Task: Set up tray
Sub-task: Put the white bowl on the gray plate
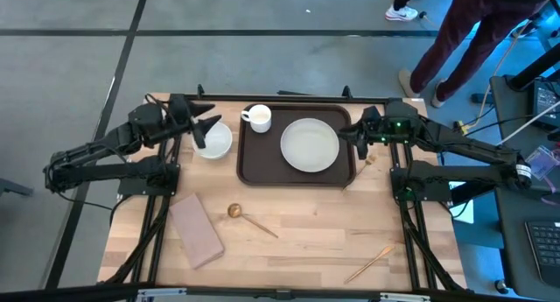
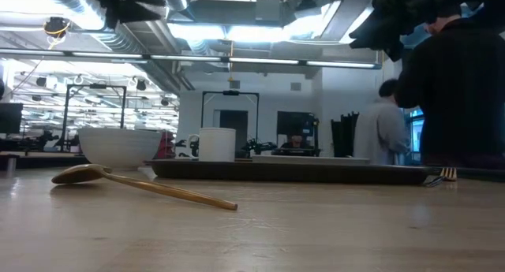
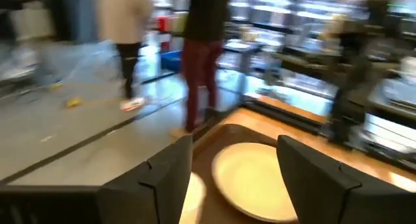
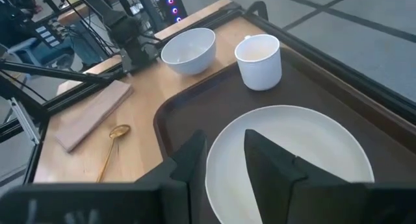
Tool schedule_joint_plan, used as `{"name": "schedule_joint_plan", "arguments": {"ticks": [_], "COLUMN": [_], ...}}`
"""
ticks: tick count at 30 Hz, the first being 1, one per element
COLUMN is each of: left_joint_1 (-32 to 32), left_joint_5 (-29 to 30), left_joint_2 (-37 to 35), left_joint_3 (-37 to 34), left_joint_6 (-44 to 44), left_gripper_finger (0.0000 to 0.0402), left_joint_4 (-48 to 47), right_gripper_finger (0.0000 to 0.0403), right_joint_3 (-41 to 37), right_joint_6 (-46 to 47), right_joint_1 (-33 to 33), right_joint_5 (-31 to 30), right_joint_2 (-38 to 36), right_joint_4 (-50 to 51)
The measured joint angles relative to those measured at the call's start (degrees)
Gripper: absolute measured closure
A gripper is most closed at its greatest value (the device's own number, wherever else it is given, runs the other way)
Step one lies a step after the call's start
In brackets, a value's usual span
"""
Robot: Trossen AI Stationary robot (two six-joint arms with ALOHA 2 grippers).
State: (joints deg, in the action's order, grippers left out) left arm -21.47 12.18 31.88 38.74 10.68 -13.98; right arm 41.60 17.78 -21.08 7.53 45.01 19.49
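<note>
We see the tray [image 1: 252, 166] at the table's far middle, its long side running left to right, holding a plate [image 1: 310, 144] and cup [image 1: 257, 118]. The left gripper [image 1: 203, 125] hangs spread above a bowl [image 1: 215, 142]. The right gripper [image 1: 359, 134], nearly closed on nothing, hides part of the tray's right rim.

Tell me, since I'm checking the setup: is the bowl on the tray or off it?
Off: the bowl sits on bare table beside the tray.

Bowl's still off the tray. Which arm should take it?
Left, likely. The left gripper hangs open right by the bowl, just outside the tray. The right gripper is across the plate.
</note>
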Motion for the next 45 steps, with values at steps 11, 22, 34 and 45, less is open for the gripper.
{"name": "schedule_joint_plan", "arguments": {"ticks": [11,22,34,45], "left_joint_1": [-12.9,-26.9,-33.2,-35.7], "left_joint_5": [7.4,-3.8,-7.8,-10.4], "left_joint_2": [17.8,38.0,50.9,58.1], "left_joint_3": [16.2,18.0,18.0,18.0], "left_joint_6": [15.7,8.2,-3.4,-10.0], "left_gripper_finger": [0.0209,0.0206,0.0206,0.0221], "left_joint_4": [-44.8,-51.4,-48.3,-45.5], "right_gripper_finger": [0.0295,0.0295,0.0295,0.0295], "right_joint_3": [0.0,0.0,0.0,0.0], "right_joint_6": [0.0,0.2,1.6,1.5], "right_joint_1": [-0.1,-0.1,-0.1,-0.1], "right_joint_5": [0.0,0.0,0.0,0.0], "right_joint_2": [0.0,0.0,0.0,0.0], "right_joint_4": [-0.8,-1.9,-1.8,-1.8]}}
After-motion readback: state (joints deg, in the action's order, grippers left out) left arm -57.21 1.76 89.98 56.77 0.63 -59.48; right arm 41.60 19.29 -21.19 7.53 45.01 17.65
